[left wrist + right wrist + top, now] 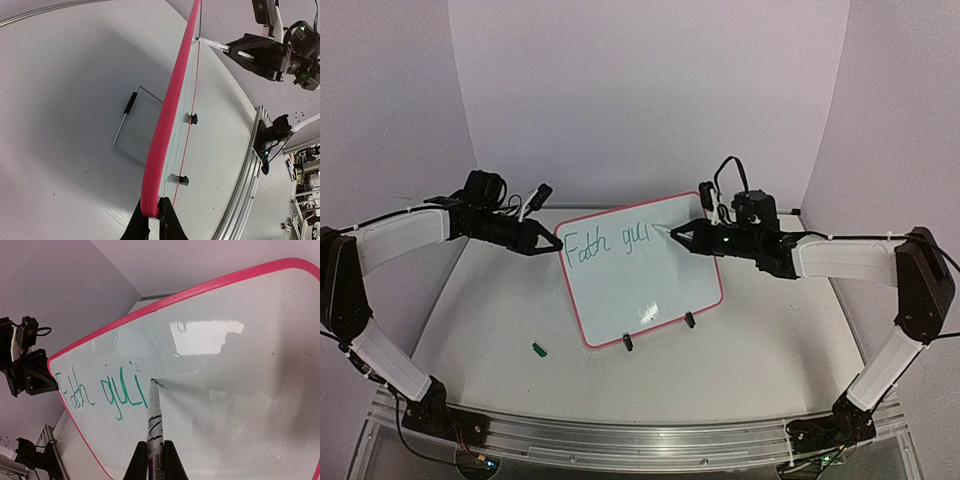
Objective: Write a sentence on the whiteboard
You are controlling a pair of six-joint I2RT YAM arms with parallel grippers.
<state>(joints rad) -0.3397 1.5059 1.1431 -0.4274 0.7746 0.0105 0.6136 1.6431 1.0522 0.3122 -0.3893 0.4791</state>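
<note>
The whiteboard [640, 275] with a pink-red rim stands tilted on two black clip feet in the middle of the table. Green cursive [608, 243] on its upper left reads "Faith gui"; it also shows in the right wrist view [102, 395]. My left gripper [556, 249] is shut on the board's left rim [155, 200]. My right gripper [677, 237] is shut on a white marker [154, 425], whose tip touches the whiteboard [225, 405] just right of the last letter. From the left wrist view the marker [212, 44] meets the board edge-on.
A small green marker cap [539, 350] lies on the table left of the board's front. A wire stand [131, 125] props the board from behind. An aluminium rail [620, 440] runs along the near edge. White walls enclose the table.
</note>
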